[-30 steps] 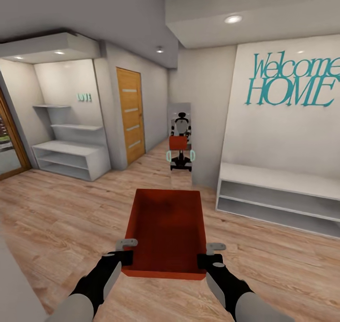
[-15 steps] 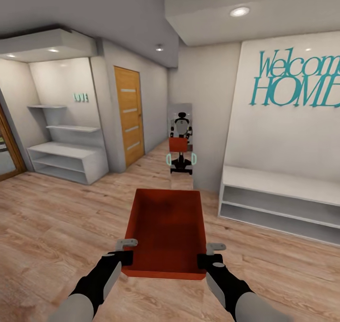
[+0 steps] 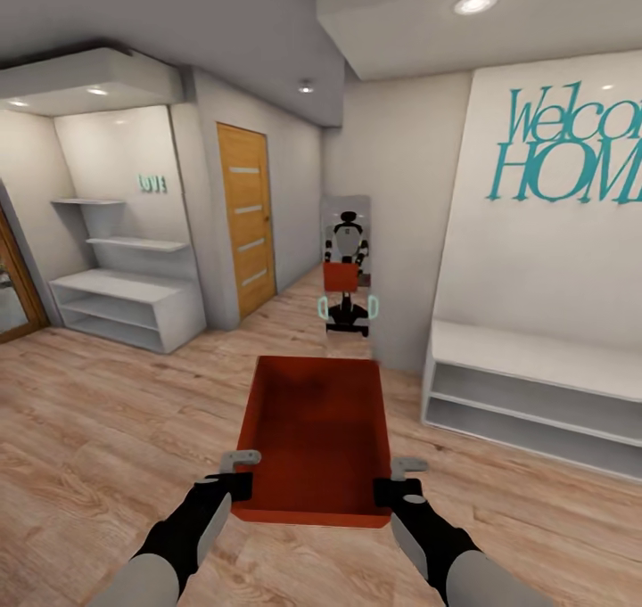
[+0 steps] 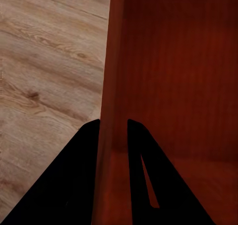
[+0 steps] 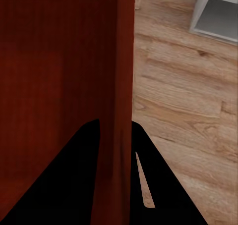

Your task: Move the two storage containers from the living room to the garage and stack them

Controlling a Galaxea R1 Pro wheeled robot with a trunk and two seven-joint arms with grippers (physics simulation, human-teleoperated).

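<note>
Far left: a glass door edge with a wood frame, then white shelves (image 3: 125, 299) in an alcove, sitting well off the route.
Left gripper (image 3: 239, 475): pinching the container's near left wall, one finger inside and one outside; the left wrist view has the wall (image 4: 110, 111) running right between the two dark fingers.
Container (image 3: 314, 433): one orange-red bin, open top, empty, held level over the wood-plank floor (image 3: 98, 411) just ahead of the robot. We're nowhere near the garage.
Ahead: a wooden door (image 3: 247, 217), then a narrow corridor with a mirror (image 3: 346, 264) showing the robot and its red load.
Right gripper (image 3: 397, 480): clamped on the near right wall (image 5: 125, 86), same straddling pinch.
Far right: a low white bench (image 3: 535, 384) under the teal wall lettering, close beside the path.
Risk: both grips sit at the near end, so my guess is the far end could sag or slip on a sharp turn; swinging right could clip the bench or the corridor corner.
</note>
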